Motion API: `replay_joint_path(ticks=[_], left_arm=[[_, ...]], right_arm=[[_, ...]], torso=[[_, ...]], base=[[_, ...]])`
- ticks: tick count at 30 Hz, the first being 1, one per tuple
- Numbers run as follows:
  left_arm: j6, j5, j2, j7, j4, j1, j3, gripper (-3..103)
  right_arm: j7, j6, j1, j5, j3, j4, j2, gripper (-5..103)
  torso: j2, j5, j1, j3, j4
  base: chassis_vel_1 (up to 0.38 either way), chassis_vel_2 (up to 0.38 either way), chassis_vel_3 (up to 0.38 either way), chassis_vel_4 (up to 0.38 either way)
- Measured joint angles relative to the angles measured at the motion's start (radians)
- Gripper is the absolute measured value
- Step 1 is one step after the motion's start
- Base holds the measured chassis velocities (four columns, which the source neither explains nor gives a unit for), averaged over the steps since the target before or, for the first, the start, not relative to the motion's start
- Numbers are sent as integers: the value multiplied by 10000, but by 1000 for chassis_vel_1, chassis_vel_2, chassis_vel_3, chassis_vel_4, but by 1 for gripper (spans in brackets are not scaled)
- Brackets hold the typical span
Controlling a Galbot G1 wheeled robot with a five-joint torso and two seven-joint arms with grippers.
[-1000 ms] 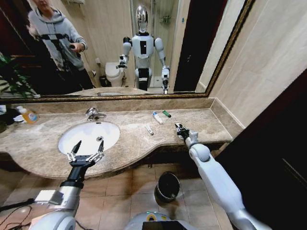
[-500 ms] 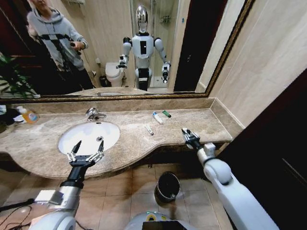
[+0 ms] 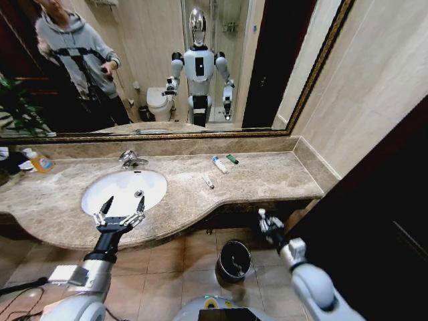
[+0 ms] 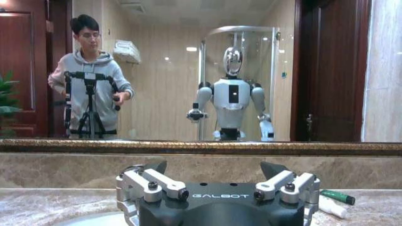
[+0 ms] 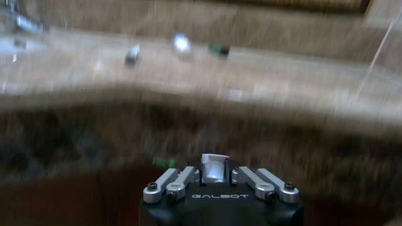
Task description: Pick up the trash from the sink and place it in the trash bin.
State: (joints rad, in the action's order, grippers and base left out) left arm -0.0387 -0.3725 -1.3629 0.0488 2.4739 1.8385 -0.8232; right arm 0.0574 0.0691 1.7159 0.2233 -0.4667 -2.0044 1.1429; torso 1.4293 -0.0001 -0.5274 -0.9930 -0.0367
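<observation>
My right gripper [image 3: 266, 221] hangs in front of the counter's front edge, just right of and above the black trash bin [image 3: 234, 259] on the floor. In the right wrist view its fingers [image 5: 188, 176] are shut on a small white piece of trash [image 5: 212, 165]. On the counter to the right of the sink [image 3: 124, 190] lie a white tube [image 3: 219, 164], a green-capped tube [image 3: 232, 159] and a small white piece [image 3: 208, 181]. My left gripper [image 3: 119, 214] stands open over the basin's front rim, holding nothing. The left wrist view shows the green-capped tube [image 4: 337, 197] beside the white tube [image 4: 330, 207].
A chrome faucet [image 3: 130, 159] stands behind the basin. An orange-labelled soap bottle [image 3: 40, 161] sits at the counter's far left. A mirror [image 3: 167, 67] spans the wall, reflecting a person with a tripod. A dark door [image 3: 374, 221] stands close on the right.
My right arm has drawn back off the counter top and out past its front edge, toward the bin. The left arm has stayed still.
</observation>
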Motion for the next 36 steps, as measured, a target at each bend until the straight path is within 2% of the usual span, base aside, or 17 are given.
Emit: replay_joint_path(ticks=[3,11,18,22,27,36], left_arm=[[0,0,0,-1,0,0,-1,100],[0,0,0,0,0,0,0,100],[0,0,1,-1,0,0,-1,100],[0,0,0,-1,0,0,-1,100],[0,0,0,-1,0,0,0,100],[0,0,0,-1,0,0,0,100]], right_arm=[[-58,-107,7,-120,218,660,140,21],[-315,16,-1208,-270,930,3346,357,21],[-514,-273,-2717,-1578,1891,6143,765,21],[-598,-302,-3125,-1799,2160,6808,887,21],[-765,-586,-4234,-2269,2712,8572,1327,21],[-878,-1201,-5717,-2716,3041,11093,2163,21]], torso=[[0,1,0,0,0],[-1,0,-2,-1,0],[-2,2,-2,-2,-2],[-2,1,-2,-2,-1],[-2,-1,-2,-2,-2],[-2,0,-2,-2,-2]], base=[[0,0,0,0],[0,0,0,0],[0,0,0,0],[0,0,0,0],[0,0,0,0],[0,0,0,0]])
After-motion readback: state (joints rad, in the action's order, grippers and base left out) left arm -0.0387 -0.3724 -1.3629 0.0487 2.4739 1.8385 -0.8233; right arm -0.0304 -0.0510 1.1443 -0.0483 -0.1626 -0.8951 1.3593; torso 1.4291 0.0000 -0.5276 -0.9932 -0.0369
